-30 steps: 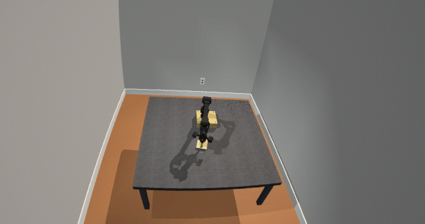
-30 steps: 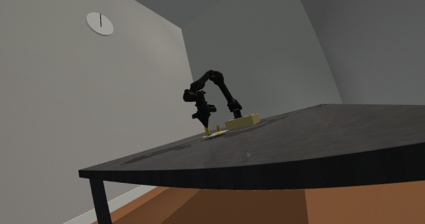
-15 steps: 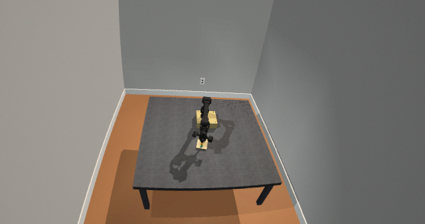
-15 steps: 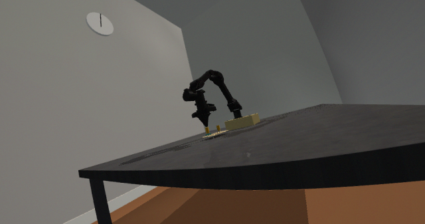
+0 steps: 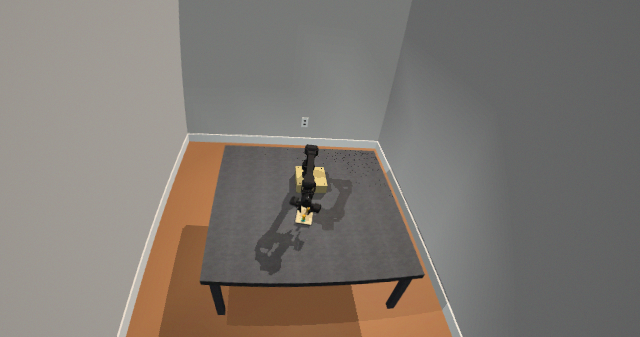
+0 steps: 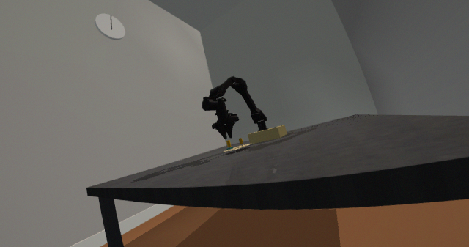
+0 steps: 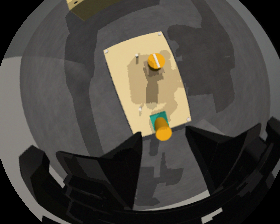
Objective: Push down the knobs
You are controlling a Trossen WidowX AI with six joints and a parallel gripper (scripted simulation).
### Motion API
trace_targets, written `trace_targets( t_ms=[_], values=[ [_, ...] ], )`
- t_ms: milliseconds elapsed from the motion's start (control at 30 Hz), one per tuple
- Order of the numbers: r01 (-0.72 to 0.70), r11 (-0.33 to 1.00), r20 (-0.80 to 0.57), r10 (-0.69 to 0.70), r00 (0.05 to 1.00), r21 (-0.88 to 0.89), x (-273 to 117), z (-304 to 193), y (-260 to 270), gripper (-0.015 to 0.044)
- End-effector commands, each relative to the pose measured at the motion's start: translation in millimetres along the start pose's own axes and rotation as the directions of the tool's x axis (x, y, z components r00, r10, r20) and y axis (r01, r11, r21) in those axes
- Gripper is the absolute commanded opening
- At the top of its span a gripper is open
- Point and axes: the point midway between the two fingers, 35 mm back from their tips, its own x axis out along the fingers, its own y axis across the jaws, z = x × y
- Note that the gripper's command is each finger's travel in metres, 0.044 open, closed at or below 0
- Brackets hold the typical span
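The cream circuit board (image 5: 298, 221) (image 7: 118, 67) lies below the wrist. The near orange knob (image 6: 229, 144) (image 7: 163, 133) stands tall above a teal potentiometer (image 7: 155, 120). The other orange knob (image 6: 241, 141) (image 7: 156, 61), with a white line on top, stands upright at the board's end nearer the arm base; its potentiometer is hidden beneath it. Whether either knob sits against its potentiometer cannot be told. My gripper (image 6: 228, 138) (image 7: 164, 133) is open and empty, pointing down. Its fingertips are just above the near knob, one to each side in the wrist view.
A yellow base block (image 5: 320, 181) (image 6: 267, 135) carries the arm, behind the board. Two thin light pins (image 7: 137, 57) (image 7: 140, 109) stand on the board, near its left side in the wrist view. The dark table (image 5: 360, 247) extends around the board.
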Motion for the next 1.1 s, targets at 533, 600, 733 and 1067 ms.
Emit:
trace_targets(
  t_ms=[533, 600, 733, 1067],
  values=[
    [-0.006, 1.000, 0.005, 0.006, 1.000, -0.002, -21.2, 186.4, 52.0, 0.0440],
    [-0.006, 1.000, 0.005, 0.006, 1.000, -0.002, -21.2, 186.4, 52.0, 0.0440],
    [-0.006, 1.000, 0.005, 0.006, 1.000, -0.002, -21.2, 186.4, 52.0, 0.0440],
    [-0.006, 1.000, 0.005, 0.006, 1.000, -0.002, -21.2, 186.4, 52.0, 0.0440]
  ],
)
